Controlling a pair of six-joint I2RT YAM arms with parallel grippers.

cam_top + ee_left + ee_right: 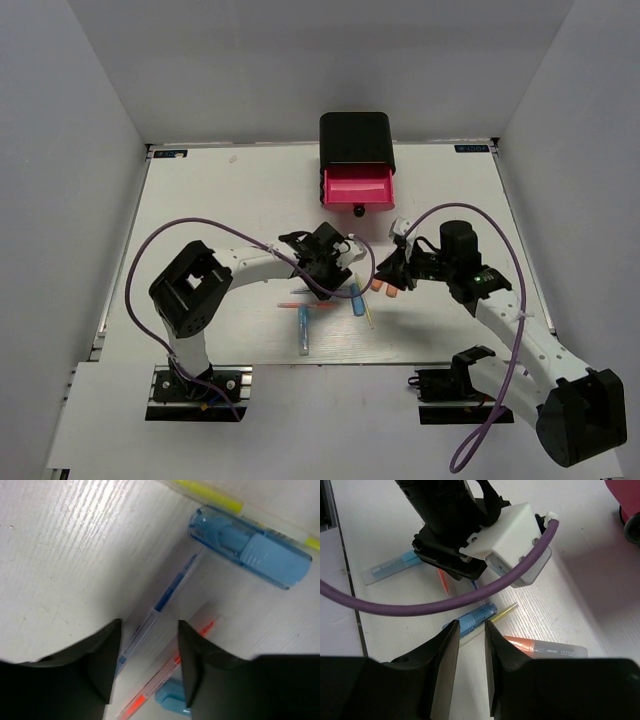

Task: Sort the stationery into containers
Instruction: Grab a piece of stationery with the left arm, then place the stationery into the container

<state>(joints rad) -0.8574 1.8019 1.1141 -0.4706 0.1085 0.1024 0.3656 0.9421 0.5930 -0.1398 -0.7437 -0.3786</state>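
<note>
One white worktop (200, 200) carries everything. At its far middle stands the black cabinet (355, 135), with a pink drawer (332, 188) pulled out toward the arms and its round knob (358, 211) facing them; no pen shows inside it from above. Both arms reach in to the loose stationery, which lies near the worktop's middle, well short of that drawer. The left claw (149, 630) hangs low with its jaws moderately wide, straddling a thin clear pen (167, 592) with blue ink. The pen lies flat on the surface between the fingers, and neither touches it as far as the wrist view shows. The right claw (471, 625) is empty, its jaws drawn to a slim gap, with the short blue marker (472, 618) just beyond its fingertips and a stubby orange marker (545, 647) to one side. Close around lie a light blue marker (303, 330), a red stick (165, 682) just beside the clear pen, and a pale yellow stick (215, 495) along the far side of the blue marker. By my reading, the step in hand is the left claw's pick of the thin pen. The next move calls for the jaws to settle squarely over the barrel and close without catching the red stick alongside, then a lift and a carry to the open drawer. The pen is slim and could roll or slip from a loose pinch.
</note>
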